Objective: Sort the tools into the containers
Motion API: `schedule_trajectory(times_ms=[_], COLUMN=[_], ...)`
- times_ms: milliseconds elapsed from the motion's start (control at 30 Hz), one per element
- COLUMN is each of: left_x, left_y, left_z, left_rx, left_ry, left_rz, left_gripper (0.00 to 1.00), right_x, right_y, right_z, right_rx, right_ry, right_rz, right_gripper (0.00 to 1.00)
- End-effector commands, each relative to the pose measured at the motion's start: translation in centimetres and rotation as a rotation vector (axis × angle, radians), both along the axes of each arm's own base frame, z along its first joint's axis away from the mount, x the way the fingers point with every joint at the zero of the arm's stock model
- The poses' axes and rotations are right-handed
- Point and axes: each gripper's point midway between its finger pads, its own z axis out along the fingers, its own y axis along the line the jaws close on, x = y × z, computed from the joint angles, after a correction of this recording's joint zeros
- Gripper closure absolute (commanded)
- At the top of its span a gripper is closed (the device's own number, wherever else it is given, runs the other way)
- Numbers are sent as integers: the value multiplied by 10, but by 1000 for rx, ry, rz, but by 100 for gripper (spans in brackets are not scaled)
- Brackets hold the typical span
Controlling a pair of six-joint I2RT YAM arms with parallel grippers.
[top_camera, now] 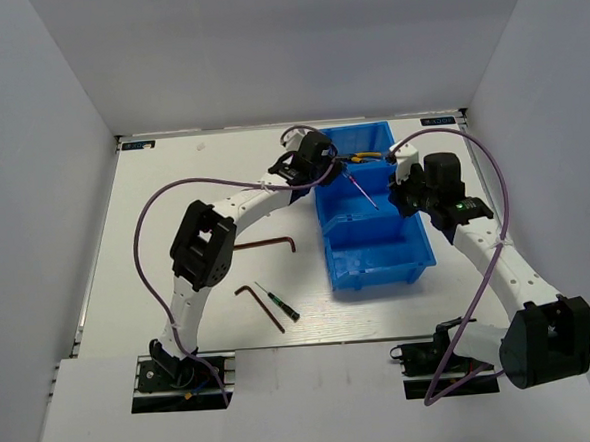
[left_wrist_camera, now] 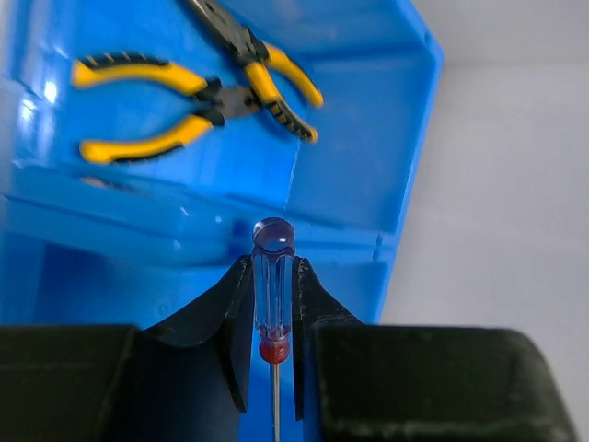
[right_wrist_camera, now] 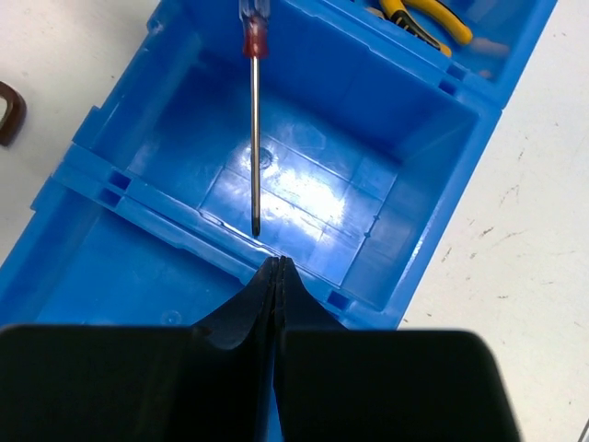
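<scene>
— Two pliers [left_wrist_camera: 221, 97] with yellow handles lie in the far compartment of the bins [top_camera: 383, 274], one resting against the other. What's the left gripper [left_wrist_camera: 273, 267] doing?

— It's clamped on the clear blue handle of the blue-and-red screwdriver [right_wrist_camera: 254, 138], above the middle compartment. The shaft slants down into that compartment with its tip low, close to the near divider. Whether it touches the floor I can't tell.

— And the right gripper [right_wrist_camera: 276, 267]?

— Its fingers are pressed together with nothing between them. It hangs over the bins from the right side, facing that same middle compartment, and its fingertips are apart from the screwdriver.

— What's out on the table [top_camera: 173, 188]?

— Left of the bins, one hex key [top_camera: 266, 245] lies flat just beside the left arm's elbow. Nearer the front, a second hex key [top_camera: 263, 311] lies next to a dark screwdriver [top_camera: 283, 308], close together but not touching.
</scene>
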Motion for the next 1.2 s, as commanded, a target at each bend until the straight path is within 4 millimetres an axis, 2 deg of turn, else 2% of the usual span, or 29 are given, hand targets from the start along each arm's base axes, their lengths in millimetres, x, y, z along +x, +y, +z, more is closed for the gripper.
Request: schedule_trajectory(times_ms=[0, 67, 100, 133, 200, 233, 267, 333, 367, 467, 533, 567, 600, 633, 667, 733, 767, 800, 833, 867, 900, 933, 967, 1000, 1033, 1067, 1100, 1133, 1167], left_x=[-13, -18, -18, -18, -22, -21, -27, -26, -25, -29, -31, -32, -37, -40, -44, -59, -73, -84, -94, -114, -126, -145, -165, -184, -204, -224, -238, -251, -264], left_y=[-5, -7, -7, -7, -8, -9, -12, -9, -8, -6, 2, 9, 19, 27, 41, 68, 91, 113, 129, 156, 176, 196, 217, 234, 248, 259, 269, 273, 283], left_z=[40, 39, 39, 39, 36, 41, 45, 51, 51, 61, 85, 85, 103, 116, 114, 118, 131, 125, 124, 123, 115, 101, 70, 78, 63, 35, 41, 34, 16], left_rx=[-12, -5, 1, 2, 30, 23, 34, 47, 51, 80, 88, 118, 123, 155, 203, 308, 344, 411, 470, 507, 541, 598, 643, 609, 619, 602, 547, 526, 535], left_ry=[-59, -58, -62, -62, -67, -75, -83, -105, -108, -139, -183, -190, -218, -247, -246, -242, -258, -228, -227, -214, -185, -135, -62, -68, -13, 62, 47, 64, 106], left_rz=[-50, -53, -57, -57, -71, -71, -87, -90, -81, -90, -85, -70, -62, -64, -41, -44, -26, -27, -38, -14, -3, -12, -6, 16, 9, 21, 41, 40, 40], left_gripper=[100, 98, 82, 73, 62, 53, 49, 43, 42, 41, 41, 45, 50, 56, 74, 89, 96, 98, 98, 91, 83, 73, 63, 48, 43, 40, 37, 35, 35], right_x=[6, 6, 5, 4, 2, 1, -1, -5, -6, -11, -19, -21, -45, -52, -66, -89, -104, -106, -114, -124, -127, -116, -127, -136, -133, -135, -145, -145, -149], right_y=[6, 7, 9, 10, 14, 16, 18, 25, 29, 40, 54, 58, 75, 81, 84, 103, 108, 119, 121, 135, 139, 140, 150, 159, 168, 172, 183, 184, 193], right_z=[12, 12, 11, 11, 10, 11, 9, 9, 10, 12, 20, 24, 32, 33, 30, 47, 43, 50, 38, 33, 25, 8, -1, -8, -14, -24, -27, -32, -42], right_rx=[47, 51, 54, 56, 60, 59, 67, 75, 88, 118, 160, 174, 238, 234, 240, 338, 339, 339, 332, 272, 243, 144, 118, 87, 77, 6, -7, -39, -74], right_ry=[-32, -30, -24, -23, -16, -17, -8, 3, 3, 10, 11, 13, 49, 39, 64, 84, 127, 130, 213, 211, 234, 225, 267, 283, 291, 312, 337, 350, 372], right_rz=[14, 19, 27, 36, 69, 83, 98, 144, 172, 240, 340, 377, 530, 612, 689, 863, 917, 967, 969, 1033, 1043, 1002, 1007, 1027, 1003, 961, 958, 933, 926], right_gripper=[100, 100, 100, 100, 100, 91, 88, 79, 77, 75, 75, 75, 77, 80, 85, 90, 97, 99, 99, 100, 100, 100, 98, 90, 86, 81, 75, 74, 74])
